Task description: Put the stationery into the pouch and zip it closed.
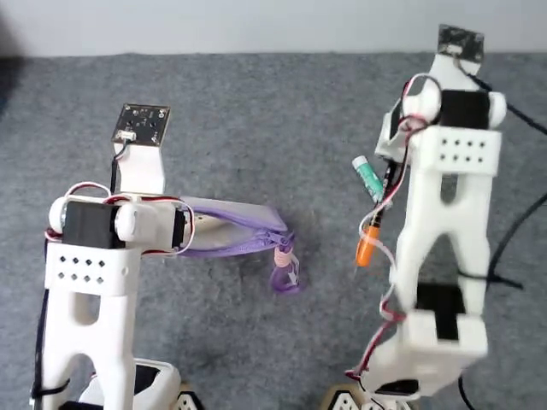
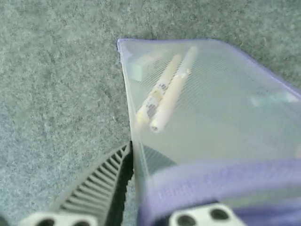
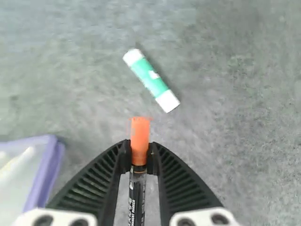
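Note:
A translucent pouch (image 2: pixel 211 117) with purple trim and zipper (image 1: pixel 248 243) is held up off the grey carpet, its mouth facing up. Inside it are two cream pens (image 2: pixel 164 92) and a small pale block (image 2: pixel 141 66). My left gripper (image 2: pixel 134 150) is shut on the pouch's edge near its zipper band. My right gripper (image 3: pixel 139 149) is shut on a black pen with an orange cap (image 3: pixel 139 134), held above the carpet to the right of the pouch (image 1: pixel 366 246). A green and white stick (image 3: pixel 151 80) lies just beyond the pen tip (image 1: pixel 367 175).
Grey carpet (image 1: pixel 256 111) covers the table all around. A purple zipper pull with a pink tab (image 1: pixel 285 272) trails off the pouch's corner. A corner of the pouch (image 3: pixel 28 174) shows beside my right gripper.

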`<state>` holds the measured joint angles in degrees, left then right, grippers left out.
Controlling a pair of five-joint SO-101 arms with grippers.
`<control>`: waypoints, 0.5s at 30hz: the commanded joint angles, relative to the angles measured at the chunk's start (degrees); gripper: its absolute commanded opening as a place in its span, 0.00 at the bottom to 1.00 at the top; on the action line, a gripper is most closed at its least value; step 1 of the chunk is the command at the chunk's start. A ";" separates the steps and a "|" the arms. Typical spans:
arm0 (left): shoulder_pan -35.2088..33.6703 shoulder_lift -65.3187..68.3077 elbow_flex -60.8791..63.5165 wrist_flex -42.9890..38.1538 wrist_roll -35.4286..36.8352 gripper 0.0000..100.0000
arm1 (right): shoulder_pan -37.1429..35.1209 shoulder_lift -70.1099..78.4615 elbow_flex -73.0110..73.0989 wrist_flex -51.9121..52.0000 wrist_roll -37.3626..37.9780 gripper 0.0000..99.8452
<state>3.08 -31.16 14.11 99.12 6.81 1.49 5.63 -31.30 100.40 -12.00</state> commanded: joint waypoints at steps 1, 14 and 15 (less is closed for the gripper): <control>-0.09 -0.35 -5.85 1.41 2.46 0.01 | -2.24 -13.49 7.30 2.51 0.62 0.01; 8.79 0.00 -6.73 1.14 3.16 0.01 | -13.14 -50.59 25.49 -10.24 0.00 0.01; 9.32 0.00 -6.73 0.97 3.16 0.01 | -14.90 -52.79 26.64 -12.18 -0.62 0.01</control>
<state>9.41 -30.99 11.12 99.38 9.10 -9.67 -40.44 -6.15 93.54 -12.00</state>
